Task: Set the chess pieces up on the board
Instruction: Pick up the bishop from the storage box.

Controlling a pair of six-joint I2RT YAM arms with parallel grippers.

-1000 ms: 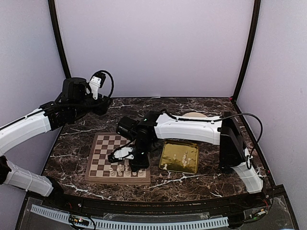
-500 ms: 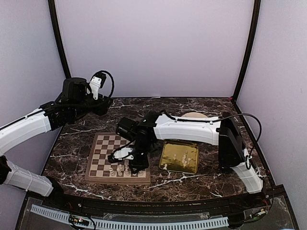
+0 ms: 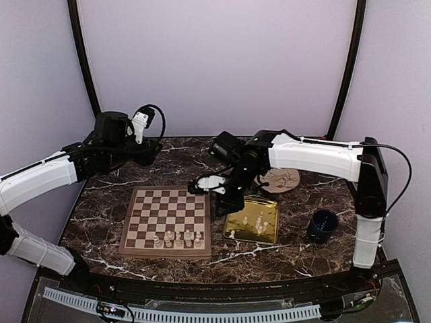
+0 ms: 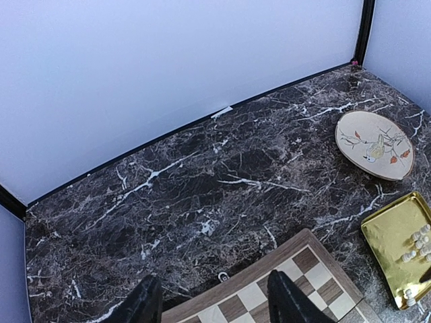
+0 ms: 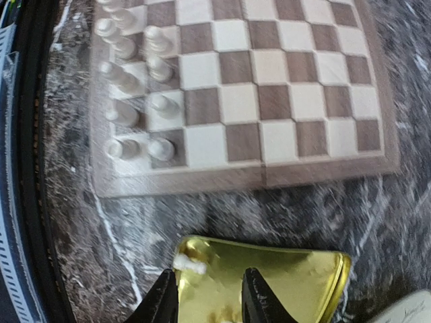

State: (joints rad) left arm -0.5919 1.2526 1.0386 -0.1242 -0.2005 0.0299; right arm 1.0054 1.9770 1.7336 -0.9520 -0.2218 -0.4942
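Over the gap between the square wooden chessboard (image 3: 165, 215) of dark brown and tan checks and the shiny gold rectangular tray (image 3: 234, 217), the white right arm reaches in from 3 o'clock with its elbow high and its wrist bent downward. The right gripper (image 3: 221, 206) hangs there with its dark fingers (image 5: 254, 296) apart and nothing between them. In the wrist view they frame the tray's corner.

The left arm is raised at 9 o'clock of the dark marble worktop (image 3: 101, 202). The left gripper (image 3: 153, 144) is aimed toward 12 o'clock, above the chessboard's far edge, its fingers spread and empty.

The tiny cream-white chess pieces (image 3: 178, 237) stand upright in two short rows along the chessboard's 6 o'clock edge, gathered toward its 5 o'clock corner. Several more lie loose in the tray, one on its side near the rim.
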